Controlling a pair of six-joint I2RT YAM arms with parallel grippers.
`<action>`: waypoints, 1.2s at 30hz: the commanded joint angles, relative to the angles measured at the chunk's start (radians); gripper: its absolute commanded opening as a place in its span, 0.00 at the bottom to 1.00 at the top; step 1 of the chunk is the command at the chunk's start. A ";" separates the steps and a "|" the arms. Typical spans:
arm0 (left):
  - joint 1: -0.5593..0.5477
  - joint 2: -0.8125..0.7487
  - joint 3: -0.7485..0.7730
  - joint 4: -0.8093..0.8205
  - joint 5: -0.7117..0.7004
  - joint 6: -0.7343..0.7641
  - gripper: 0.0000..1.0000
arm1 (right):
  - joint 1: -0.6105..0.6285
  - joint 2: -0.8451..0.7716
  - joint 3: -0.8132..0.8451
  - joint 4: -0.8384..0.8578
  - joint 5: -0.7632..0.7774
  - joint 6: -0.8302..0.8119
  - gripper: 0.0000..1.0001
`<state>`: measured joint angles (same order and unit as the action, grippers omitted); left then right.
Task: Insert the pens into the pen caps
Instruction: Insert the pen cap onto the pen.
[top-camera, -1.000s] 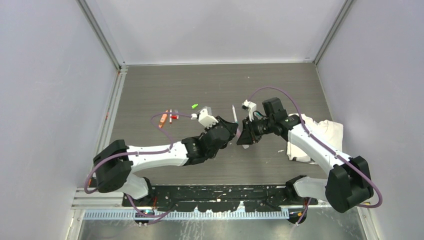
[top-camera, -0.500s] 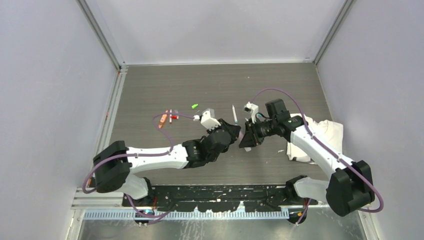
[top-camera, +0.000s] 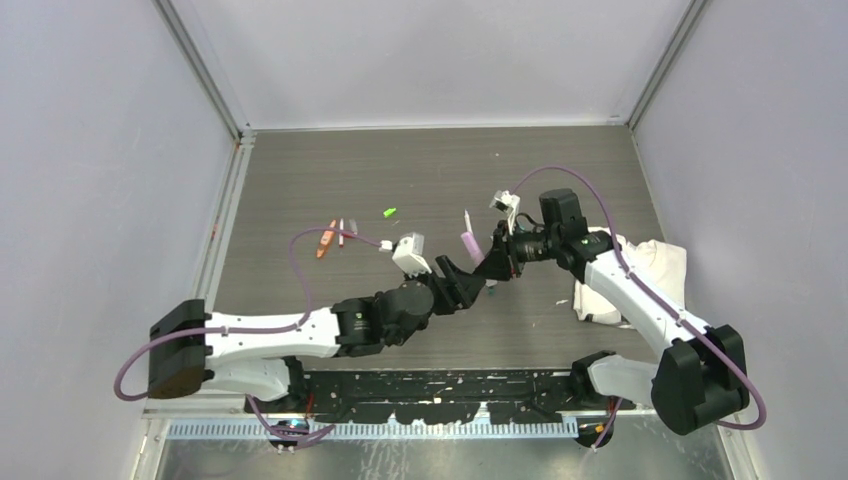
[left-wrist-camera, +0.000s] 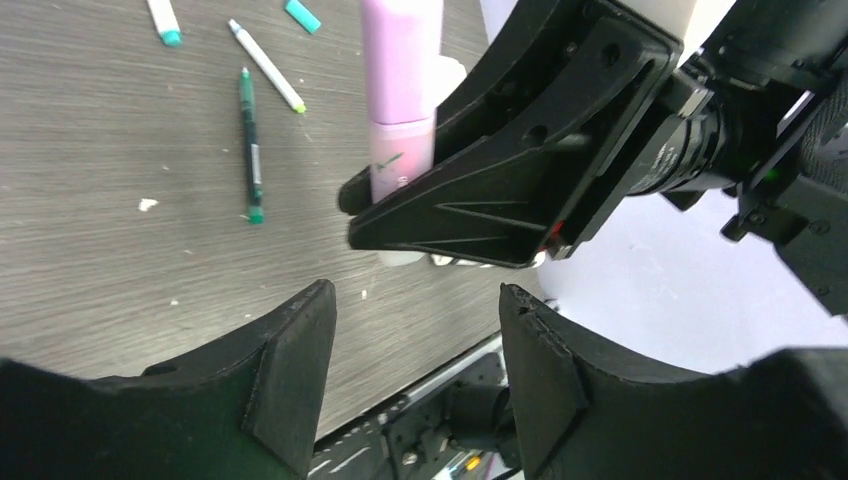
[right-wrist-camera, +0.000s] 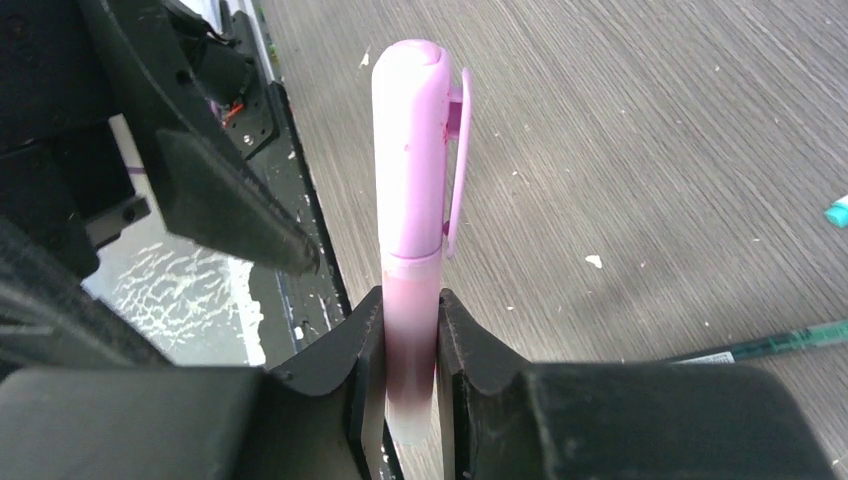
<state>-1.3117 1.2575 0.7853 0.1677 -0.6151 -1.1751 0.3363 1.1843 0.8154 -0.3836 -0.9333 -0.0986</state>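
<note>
Since a second ago the left gripper (top-camera: 458, 277) has been letting go and drawing back toward the near edge, and its jaws are now standing spread and empty. Well to the left of the stubby pink plastic pen (top-camera: 470, 245), a slim orange pen (top-camera: 327, 238) is lying on the table, and a small bright green cap (top-camera: 389, 212) is lying between the two. The pink plastic pen is hanging in the air just ahead of the left jaws, its long axis running crosswise to them. To its right the right gripper (right-wrist-camera: 412, 320) is pinching it by the lower body, so the right arm is the nearer one. Its clipped pink cap (right-wrist-camera: 412, 150) is looking fully seated, a pale translucent barrel showing below. The crumpled white cloth (top-camera: 655, 262) is lying well to its right. This pair is probably finished, so the next move is likely setting it down
</note>
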 joint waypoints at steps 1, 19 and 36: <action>0.003 -0.114 -0.068 0.071 0.039 0.220 0.63 | -0.023 -0.045 0.028 0.057 -0.092 0.011 0.01; 0.333 -0.116 -0.303 1.050 0.774 0.551 1.00 | -0.078 -0.094 0.054 -0.050 -0.410 -0.081 0.01; 0.386 0.197 -0.149 1.222 0.773 0.323 0.65 | -0.079 -0.097 0.065 -0.078 -0.427 -0.098 0.01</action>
<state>-0.9360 1.4067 0.5957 1.2499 0.1394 -0.7849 0.2596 1.1080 0.8417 -0.4583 -1.3300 -0.1818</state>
